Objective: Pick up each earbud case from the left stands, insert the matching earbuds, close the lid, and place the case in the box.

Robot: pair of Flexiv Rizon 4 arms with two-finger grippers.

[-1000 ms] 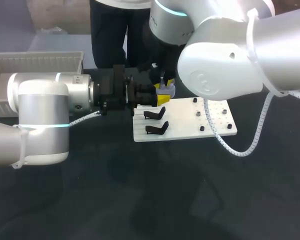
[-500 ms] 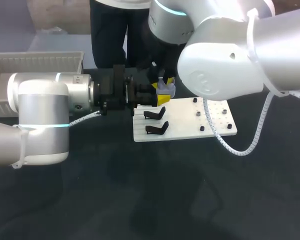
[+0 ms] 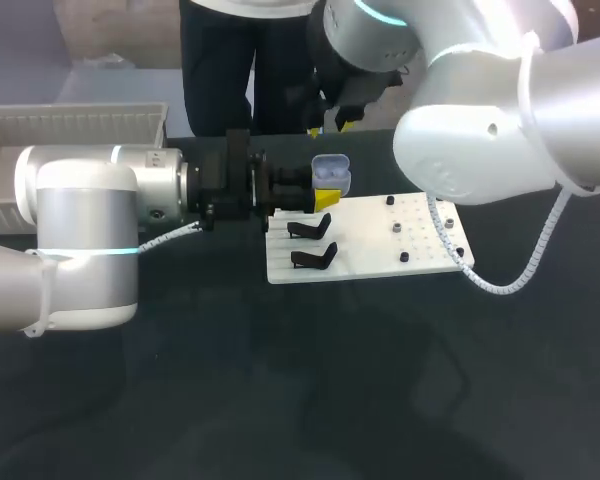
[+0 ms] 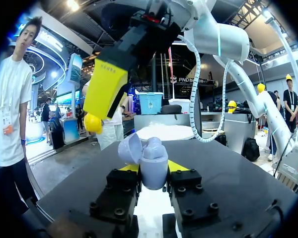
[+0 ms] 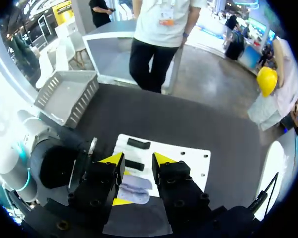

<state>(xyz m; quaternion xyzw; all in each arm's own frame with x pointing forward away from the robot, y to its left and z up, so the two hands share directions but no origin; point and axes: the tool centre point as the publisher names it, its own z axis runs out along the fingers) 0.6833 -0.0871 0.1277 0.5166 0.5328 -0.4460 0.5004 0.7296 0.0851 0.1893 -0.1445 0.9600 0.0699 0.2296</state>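
My left gripper (image 3: 320, 188) is shut on a lavender earbud case (image 3: 330, 175), held level over the far left corner of the white board (image 3: 380, 262). In the left wrist view the case (image 4: 154, 166) sits between the yellow tips with its lid (image 4: 130, 148) tipped open. My right gripper (image 3: 342, 118) hangs above and behind the case, open, with nothing between its fingers (image 4: 105, 88). From the right wrist view the case (image 5: 134, 189) lies straight below the right gripper (image 5: 138, 159). Two black stands (image 3: 310, 228) (image 3: 315, 258) on the board are bare.
Several small dark pegs (image 3: 393, 228) dot the board's right half. A grey tray (image 3: 75, 125) sits at the far left of the table; it also shows in the right wrist view as a tray (image 5: 67, 96) beyond my left arm.
My right gripper has risen off the case and drawn back toward the far edge, its fingers spreading. The left gripper and the case have stayed put.
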